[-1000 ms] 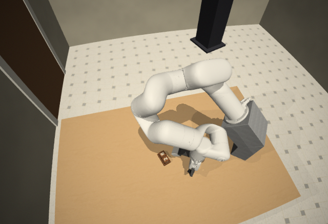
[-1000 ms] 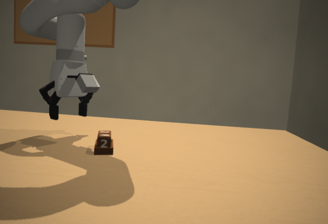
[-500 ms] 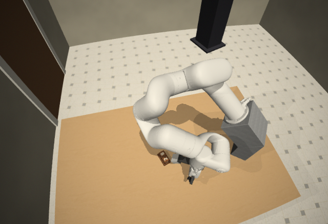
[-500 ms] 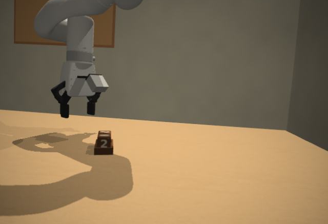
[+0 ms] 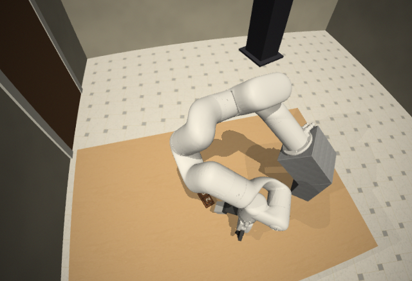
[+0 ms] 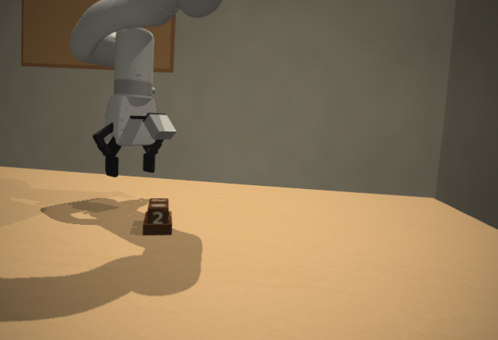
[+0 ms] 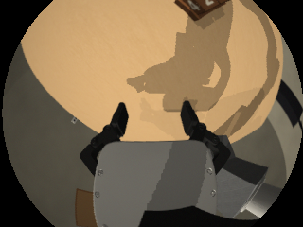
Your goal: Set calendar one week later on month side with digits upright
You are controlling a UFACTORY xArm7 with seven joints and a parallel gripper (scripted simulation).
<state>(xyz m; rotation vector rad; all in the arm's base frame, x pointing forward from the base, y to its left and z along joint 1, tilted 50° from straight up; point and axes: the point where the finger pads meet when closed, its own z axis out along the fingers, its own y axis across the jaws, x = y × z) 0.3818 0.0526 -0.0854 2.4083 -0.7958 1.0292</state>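
Exterior view shows the small dark-brown wooden tray (image 5: 208, 206) (image 6: 157, 229) (image 7: 195, 17) on the tan wooden worktop (image 5: 132, 204) (image 6: 321, 256) (image 7: 95, 61), below the fingers and apart from them. It bears brown cubes with pale digits, one showing 2 (image 6: 157, 218). The black fingers (image 5: 239, 235) (image 6: 111, 166) stand wide open.

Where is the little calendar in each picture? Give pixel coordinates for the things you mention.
Top: the calendar (image 5: 206, 200) (image 6: 157, 228) (image 7: 198, 8) is below the middle, partly under the arm (image 5: 229, 184) (image 6: 135, 54).
Exterior: left of the middle, low down, on the table (image 5: 132, 221) (image 6: 321, 271) (image 7: 95, 61).
Wrist: at the top edge, right of the middle, cut off.
Shared landmark: the tan table.
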